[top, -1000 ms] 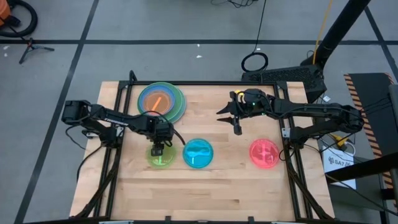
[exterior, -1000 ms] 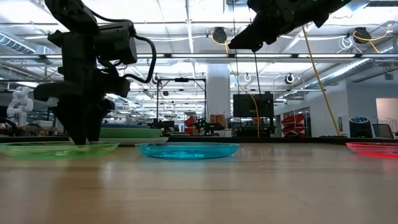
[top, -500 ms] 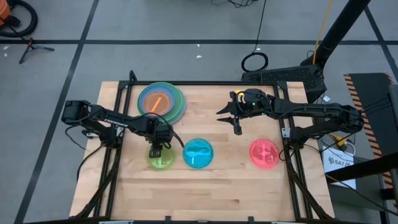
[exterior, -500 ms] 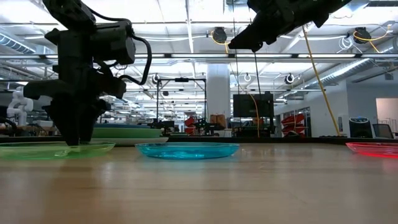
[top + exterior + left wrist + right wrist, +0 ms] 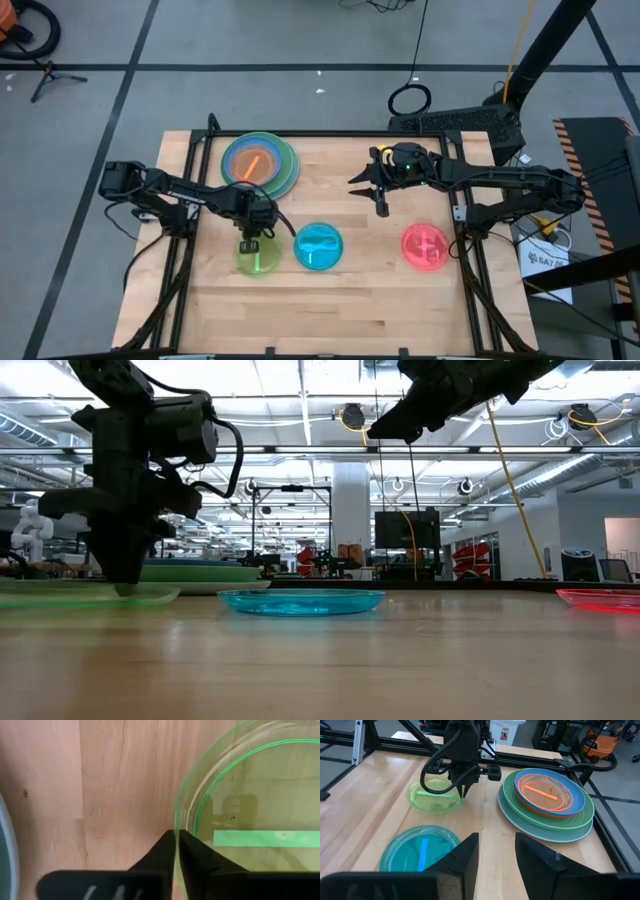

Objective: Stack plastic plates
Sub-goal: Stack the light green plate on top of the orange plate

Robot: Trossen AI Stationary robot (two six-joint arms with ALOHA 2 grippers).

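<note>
Left end effector is pinched tight on the rim of the lime plate; my left wrist view shows both fingers pressed together over the edge at the plate's 12 o'clock side. Compared with a second ago, the plate has slid a little toward 9 o'clock in the low view, and the end effector has moved with it, while its near edge looks slightly lifted off the surface. From above, the lime plate sits at about 8 o'clock from the surface's middle, with the cyan plate just beside it at its 3 o'clock, apart from it. I see the pink plate well apart, out at 4 o'clock from the middle, unchanged.

At roughly 10 o'clock stands the stack: a light blue plate at the bottom, a green one on it, a blue one on that, and an orange plate on top, as my right wrist view shows. It has not shifted.

Right end effector hangs above the surface near 1 o'clock from the middle, fingers apart and holding nothing, exactly where it was a second ago.
</note>
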